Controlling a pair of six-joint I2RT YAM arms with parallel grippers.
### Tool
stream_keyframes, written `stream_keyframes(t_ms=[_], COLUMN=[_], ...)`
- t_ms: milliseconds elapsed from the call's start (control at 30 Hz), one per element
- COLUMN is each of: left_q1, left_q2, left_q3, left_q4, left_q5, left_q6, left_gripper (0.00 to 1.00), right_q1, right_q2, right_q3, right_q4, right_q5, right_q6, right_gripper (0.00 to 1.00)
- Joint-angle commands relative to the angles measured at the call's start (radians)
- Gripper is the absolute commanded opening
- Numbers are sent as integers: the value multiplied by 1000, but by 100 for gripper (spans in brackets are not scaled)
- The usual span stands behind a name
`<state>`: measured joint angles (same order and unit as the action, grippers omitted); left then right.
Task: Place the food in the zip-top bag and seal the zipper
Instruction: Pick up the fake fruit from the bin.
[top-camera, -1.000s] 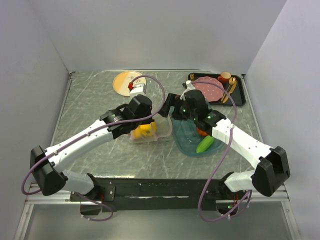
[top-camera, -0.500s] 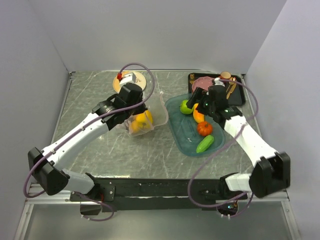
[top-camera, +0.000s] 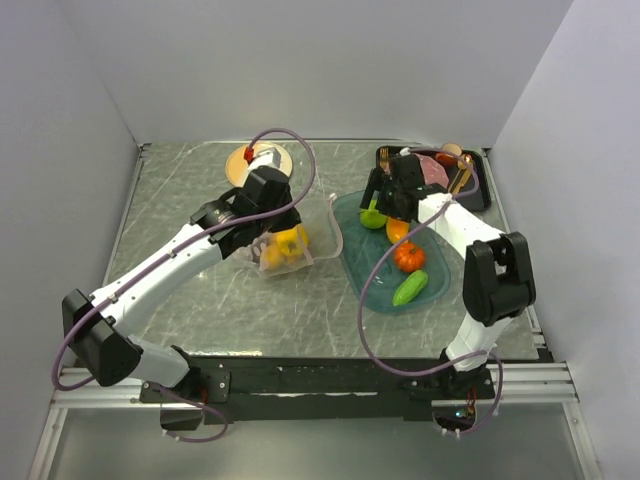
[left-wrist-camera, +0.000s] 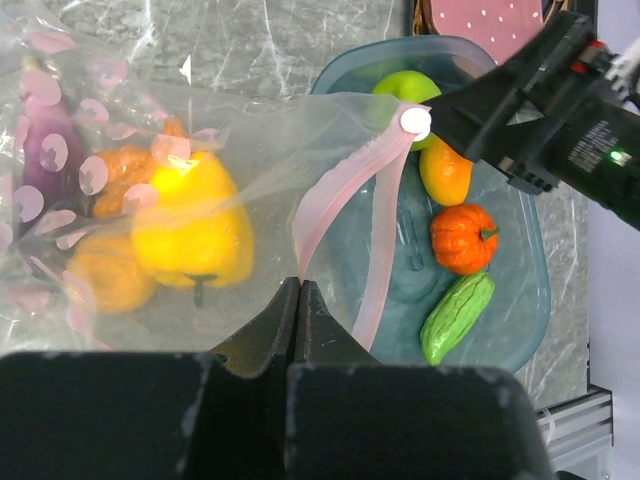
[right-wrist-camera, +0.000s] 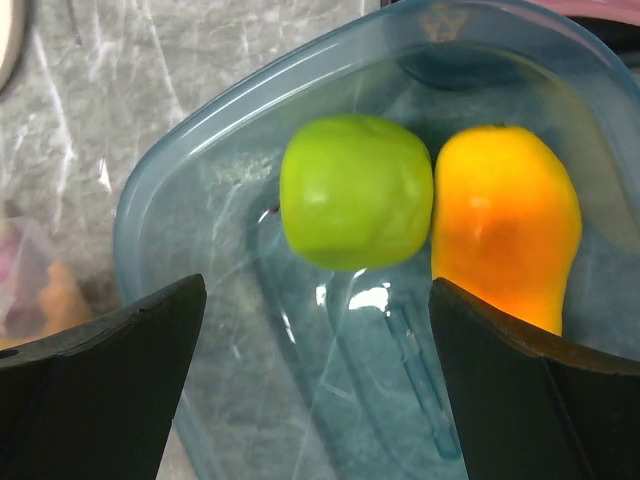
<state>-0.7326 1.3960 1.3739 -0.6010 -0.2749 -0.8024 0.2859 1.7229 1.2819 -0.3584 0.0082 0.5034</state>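
The clear zip-top bag with purple dots holds a yellow pepper, orange pieces and a purple eggplant. My left gripper is shut on the bag's pink zipper strip and holds the mouth open toward the tray. My right gripper is open above the teal tray, just short of the green apple. Beside the apple lies an orange piece. A red-orange pumpkin and a green cucumber lie further down the tray.
A black tray with a pink plate and brown items stands at the back right, just behind my right arm. A tan plate lies at the back, behind my left arm. Grey walls close in both sides.
My right gripper pulled away from the bag mouth and swung back over the tray's far end to the apple. My left gripper shifted back with the bag, keeping hold of its edge.
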Motion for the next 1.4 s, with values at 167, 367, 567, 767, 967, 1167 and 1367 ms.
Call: stream_keyframes(t_ms=[167, 367, 567, 767, 967, 1167, 1367], left_q1=[-4, -4, -4, -4, -4, -4, -4], left_q2=[-31, -43, -51, -48, -54, -52, -61], left_q3=[-6, -16, -21, -16, -29, -24, -38], left_q4=[47, 53, 53, 47, 53, 53, 58], left_q5=[36, 32, 29, 29, 34, 36, 34], left_q6=[6, 3, 3, 5, -1, 2, -4], left_gripper=[1, 1, 1, 1, 1, 1, 1], right_q1=[-7, -5, -7, -5, -5, -5, -5], right_q2=[107, 156, 179, 195, 201, 202, 195], right_q3=[76, 100, 103, 94, 97, 105, 94], right_q4=[12, 9, 1, -8, -7, 1, 13], right_q5=[29, 16, 6, 15, 0, -5, -39], right_q6=[-25, -37, -40, -43, -52, -55, -65], right_gripper=[100, 99, 88, 87, 81, 57, 32])
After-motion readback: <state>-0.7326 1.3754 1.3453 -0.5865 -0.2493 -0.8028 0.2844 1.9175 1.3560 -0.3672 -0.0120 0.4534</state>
